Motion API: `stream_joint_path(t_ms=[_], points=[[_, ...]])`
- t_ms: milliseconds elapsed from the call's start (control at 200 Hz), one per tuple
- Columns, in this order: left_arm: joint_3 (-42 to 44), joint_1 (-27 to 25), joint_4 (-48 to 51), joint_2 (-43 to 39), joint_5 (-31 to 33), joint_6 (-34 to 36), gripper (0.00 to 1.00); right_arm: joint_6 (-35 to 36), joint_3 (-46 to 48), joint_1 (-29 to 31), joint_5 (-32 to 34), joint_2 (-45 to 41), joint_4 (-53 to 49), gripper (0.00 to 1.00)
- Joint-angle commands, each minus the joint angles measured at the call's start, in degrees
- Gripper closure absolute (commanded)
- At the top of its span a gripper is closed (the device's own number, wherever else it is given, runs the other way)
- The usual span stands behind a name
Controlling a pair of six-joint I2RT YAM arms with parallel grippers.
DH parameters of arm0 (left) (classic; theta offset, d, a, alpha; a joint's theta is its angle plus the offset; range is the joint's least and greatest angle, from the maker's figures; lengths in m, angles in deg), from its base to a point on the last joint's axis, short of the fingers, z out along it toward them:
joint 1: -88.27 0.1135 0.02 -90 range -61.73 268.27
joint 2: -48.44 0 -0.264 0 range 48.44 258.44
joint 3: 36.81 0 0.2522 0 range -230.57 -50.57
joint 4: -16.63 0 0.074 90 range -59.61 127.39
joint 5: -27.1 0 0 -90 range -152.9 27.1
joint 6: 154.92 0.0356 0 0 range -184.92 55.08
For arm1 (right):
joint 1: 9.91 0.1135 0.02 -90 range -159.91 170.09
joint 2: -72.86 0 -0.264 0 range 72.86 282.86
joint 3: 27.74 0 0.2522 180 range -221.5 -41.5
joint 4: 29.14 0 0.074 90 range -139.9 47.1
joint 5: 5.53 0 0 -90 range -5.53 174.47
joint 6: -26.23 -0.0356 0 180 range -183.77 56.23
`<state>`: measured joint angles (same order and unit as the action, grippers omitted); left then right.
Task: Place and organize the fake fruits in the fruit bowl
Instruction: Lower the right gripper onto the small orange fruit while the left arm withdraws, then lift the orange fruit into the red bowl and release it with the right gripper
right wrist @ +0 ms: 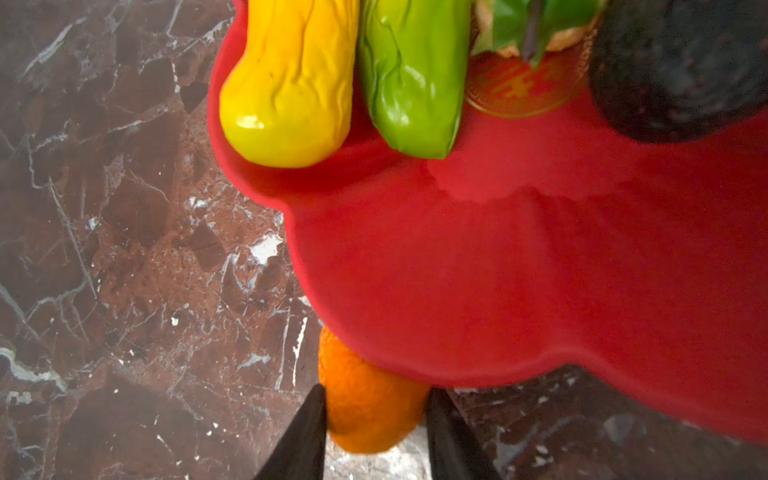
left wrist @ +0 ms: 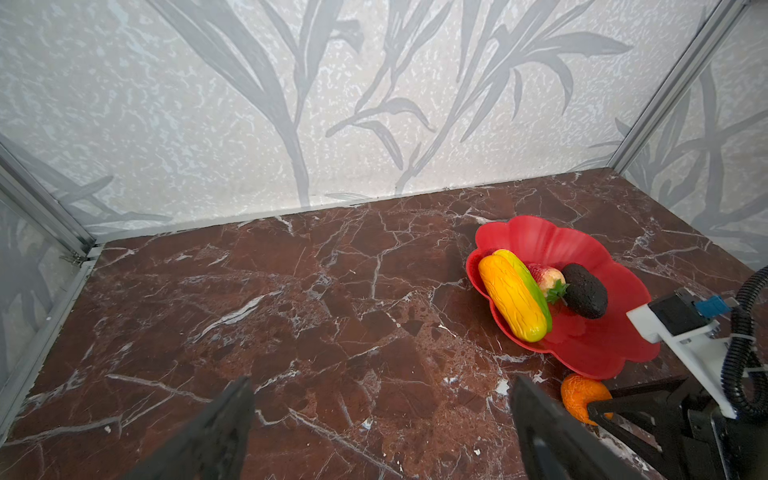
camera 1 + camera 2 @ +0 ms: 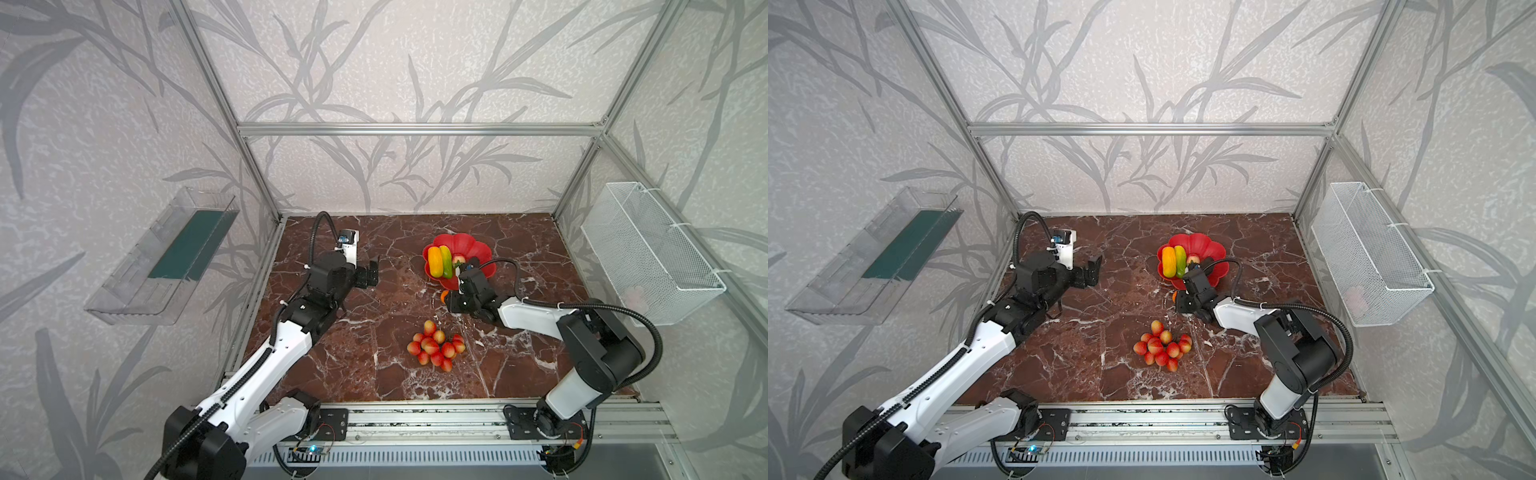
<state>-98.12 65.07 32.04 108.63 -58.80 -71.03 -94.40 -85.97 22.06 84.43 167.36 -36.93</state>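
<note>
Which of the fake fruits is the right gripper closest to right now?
The orange ball, on the table at the red bowl's rim, between the right gripper's fingers. The other single fruits lie in the bowl; the red-yellow bunch lies apart.

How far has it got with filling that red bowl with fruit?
Done: yellow fruit, green fruit, strawberry and avocado lie in the bowl. In hand: the right gripper pinches the orange on the table by the bowl's rim. To do: lift it in, then the bunch of red-yellow ovals, loose on the table. The left gripper hangs open, empty.
</note>
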Motion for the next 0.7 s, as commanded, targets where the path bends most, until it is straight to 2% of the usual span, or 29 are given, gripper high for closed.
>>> stream_joint_path(t_ms=[0,210,370,455,545,695], points=[[-0.9,0.3,-1.0,-0.9,-0.5,-0.3,0.04,0.9,-0.4,0.6,0.5,-1.7,-1.2,0.69],[-0.9,0.3,-1.1,-0.6,-0.9,-0.5,0.04,1.5,4.7,1.0,0.9,-14.6,-5.7,0.75],[-0.8,0.4,-1.1,-0.4,-1.4,-0.7,0.04,4.2,6.6,0.9,4.8,-27.7,-11.9,0.75],[-0.9,0.4,-1.2,-0.3,-1.7,-1.0,0.04,5.9,5.9,0.5,6.6,-32.0,-13.9,0.75],[-0.9,0.4,-1.2,-0.2,-2.0,-1.2,0.04,8.0,3.8,-0.4,7.6,-31.9,-14.7,0.75],[-1.0,0.4,-1.1,-0.5,-2.0,-1.1,0.04,9.9,-0.8,-2.8,5.7,-24.7,-13.4,0.74]])
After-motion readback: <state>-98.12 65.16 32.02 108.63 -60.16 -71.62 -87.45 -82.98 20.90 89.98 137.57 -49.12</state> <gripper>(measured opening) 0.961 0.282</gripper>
